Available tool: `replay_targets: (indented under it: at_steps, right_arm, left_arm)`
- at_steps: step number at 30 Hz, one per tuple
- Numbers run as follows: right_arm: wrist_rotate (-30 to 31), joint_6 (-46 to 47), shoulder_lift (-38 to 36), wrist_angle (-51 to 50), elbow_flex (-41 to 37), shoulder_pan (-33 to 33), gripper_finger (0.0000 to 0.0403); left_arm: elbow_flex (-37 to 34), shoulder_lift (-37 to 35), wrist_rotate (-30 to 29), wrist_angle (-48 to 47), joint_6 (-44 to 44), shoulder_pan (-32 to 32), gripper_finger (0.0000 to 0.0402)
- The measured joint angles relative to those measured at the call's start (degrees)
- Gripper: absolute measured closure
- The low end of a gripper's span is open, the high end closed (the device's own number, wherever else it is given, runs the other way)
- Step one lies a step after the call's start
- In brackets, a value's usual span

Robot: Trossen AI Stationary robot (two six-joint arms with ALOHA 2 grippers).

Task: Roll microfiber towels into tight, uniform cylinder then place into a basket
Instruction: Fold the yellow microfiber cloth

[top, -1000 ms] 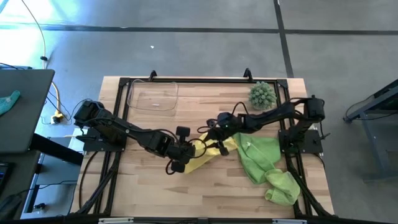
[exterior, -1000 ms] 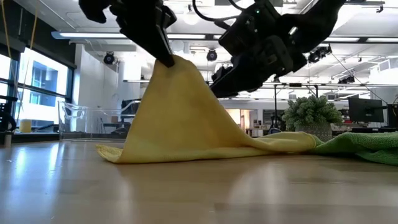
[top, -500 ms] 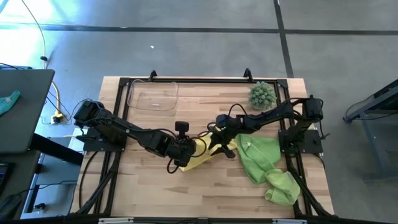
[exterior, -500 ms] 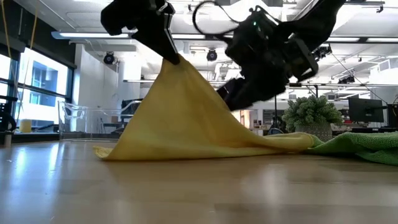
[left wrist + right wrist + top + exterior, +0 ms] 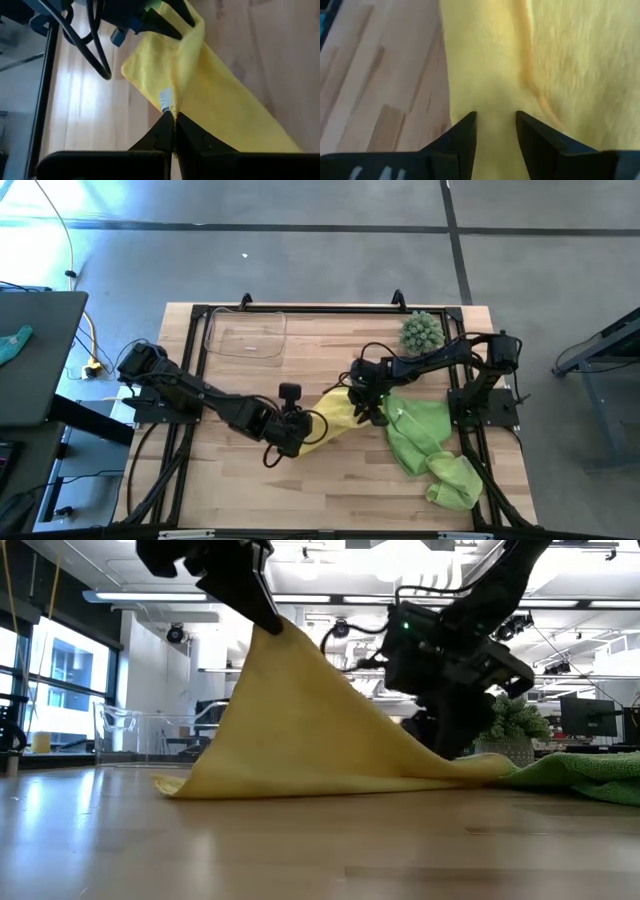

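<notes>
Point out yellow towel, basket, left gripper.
yellow towel [image 5: 300, 730], low view, middle of the raised drape.
basket [image 5: 245, 335], high view, clear floor near the rim.
left gripper [image 5: 172, 117], left wrist view, fingertips pinching the towel.

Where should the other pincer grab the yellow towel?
Probably at the free corner lying flat on the table, coming down from above. The left pincer already pinches one corner high, so the yellow towel hangs like a tent and that low corner sticks out.

No readable text, label or number shows anywhere.
</notes>
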Motion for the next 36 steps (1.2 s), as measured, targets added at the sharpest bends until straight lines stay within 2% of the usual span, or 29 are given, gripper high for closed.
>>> replay_targets:
  at_steps: [7,12,18,28,32,36]
  right_arm:
    - [-0.02,0.02,-3.37,-13.24,0.00,-0.33,0.0273]
    - [-0.01,1.98,-9.47,-21.45,0.00,0.46,0.0273]
    - [0.06,6.87,-14.88,-23.08,0.00,3.76,0.0272]
    - [4.50,9.64,-15.35,-23.54,0.00,11.84,0.0272]
    - [10.31,9.99,-17.90,-25.09,0.00,12.53,0.0272]
    - [21.36,9.54,-21.11,-24.46,-0.02,11.66,0.0272]
  left_arm:
    - [-0.02,0.00,5.47,-0.33,-3.98,-0.36,0.0398]
    - [-0.04,0.00,5.63,-2.50,-6.15,-0.38,0.0398]
    - [-0.09,0.00,6.25,-2.84,-6.40,-0.42,0.0398]
    - [-0.11,0.00,8.84,-2.82,-7.43,-0.66,0.0399]
    - [-0.11,0.00,8.84,-2.71,-7.40,-0.62,0.0398]
    - [-0.11,0.00,8.86,-2.51,-7.33,-0.62,0.0398]
